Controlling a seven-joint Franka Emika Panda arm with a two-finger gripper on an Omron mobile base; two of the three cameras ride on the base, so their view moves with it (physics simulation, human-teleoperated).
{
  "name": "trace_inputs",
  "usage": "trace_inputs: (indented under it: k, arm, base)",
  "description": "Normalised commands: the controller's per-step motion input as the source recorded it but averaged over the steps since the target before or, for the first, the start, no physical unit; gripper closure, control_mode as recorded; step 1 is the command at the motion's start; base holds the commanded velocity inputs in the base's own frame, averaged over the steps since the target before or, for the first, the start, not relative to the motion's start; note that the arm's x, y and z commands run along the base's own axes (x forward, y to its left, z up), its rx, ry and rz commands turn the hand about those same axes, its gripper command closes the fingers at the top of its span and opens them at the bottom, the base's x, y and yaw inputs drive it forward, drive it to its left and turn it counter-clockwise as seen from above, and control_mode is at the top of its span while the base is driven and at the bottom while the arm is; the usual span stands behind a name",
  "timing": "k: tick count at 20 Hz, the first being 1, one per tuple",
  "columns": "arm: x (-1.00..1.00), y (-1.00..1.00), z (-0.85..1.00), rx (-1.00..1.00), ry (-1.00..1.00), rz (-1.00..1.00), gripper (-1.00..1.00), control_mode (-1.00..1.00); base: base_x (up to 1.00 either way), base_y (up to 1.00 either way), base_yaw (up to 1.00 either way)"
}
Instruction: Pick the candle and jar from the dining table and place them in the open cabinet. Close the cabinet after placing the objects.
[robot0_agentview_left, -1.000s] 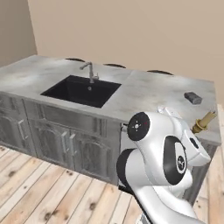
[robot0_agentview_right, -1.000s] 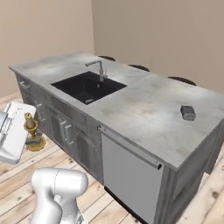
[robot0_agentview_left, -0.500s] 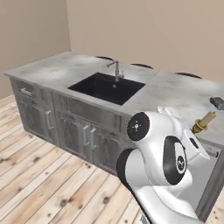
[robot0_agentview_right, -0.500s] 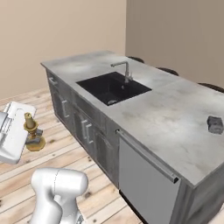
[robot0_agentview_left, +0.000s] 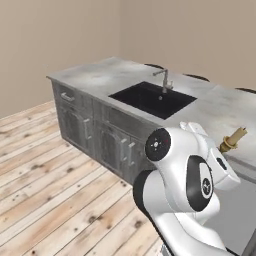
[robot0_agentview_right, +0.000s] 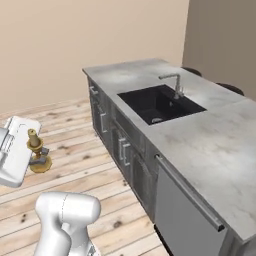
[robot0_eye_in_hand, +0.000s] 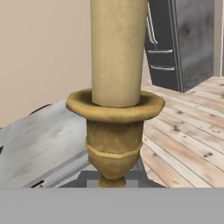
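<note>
Candle (robot0_eye_in_hand: 116, 87): golden-brass throughout, paler matte tan on the upper shaft, deeper mottled gold on the collar and bulb below. Desk (robot0_agentview_right: 220, 145): pale grey marble top with darker grey veining; body below in dark grey wood grain. Sink (robot0_agentview_left: 152, 98), set into the top: flat black. Faucet (robot0_agentview_right: 175, 84): dull metal grey. Floor (robot0_agentview_left: 50, 200): light honey planks with dark knots. Walls (robot0_agentview_right: 60, 45): plain beige. At 1 o'clock in the hand view, a dark grey unit (robot0_eye_in_hand: 183, 41) with pale metal handles.

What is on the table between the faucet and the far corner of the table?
A small dark grey block: in the earlier right base views it sits on the marble of the table, toward that end.
</note>
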Motion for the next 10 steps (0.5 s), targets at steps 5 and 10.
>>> trace_inputs:
  k: [5,10]
  arm:
    - [0.0,0.0,0.0,0.0,0.0,0.0,1.0,1.0]
    - [0.0,0.0,0.0,0.0,0.0,0.0,1.0,1.0]
  base:
    - [0.0,0.0,0.36]
    - [0.0,0.0,0.35]
